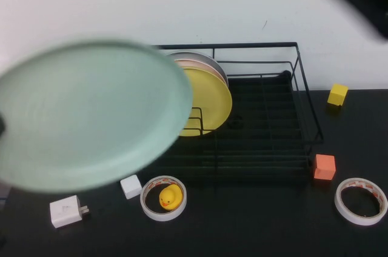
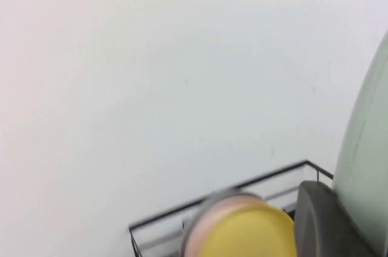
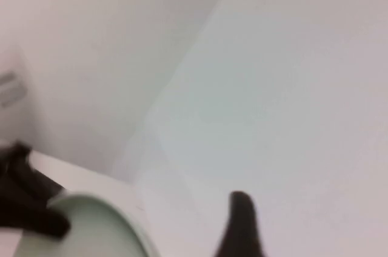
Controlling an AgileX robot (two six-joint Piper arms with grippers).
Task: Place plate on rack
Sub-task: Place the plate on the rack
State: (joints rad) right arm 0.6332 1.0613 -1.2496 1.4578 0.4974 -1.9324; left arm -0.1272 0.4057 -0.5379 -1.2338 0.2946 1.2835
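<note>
You find no readable text, label, brand or number anywhere: the plate [image 1: 91, 114], the rack [image 1: 267, 123] and the small items near the left gripper [image 2: 321, 220] carry none.

Black table [image 1: 254, 226]: rack [image 1: 267, 117] right of left gripper [image 2: 318, 220]; charger [image 1: 66, 211], tape rolls [image 1: 163, 198], cubes [image 1: 324, 166] lower.

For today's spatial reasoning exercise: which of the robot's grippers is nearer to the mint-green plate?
Left. The left gripper holds the plate by its rim, raised left of the rack. The right gripper is raised away from it, toward the wall.
</note>
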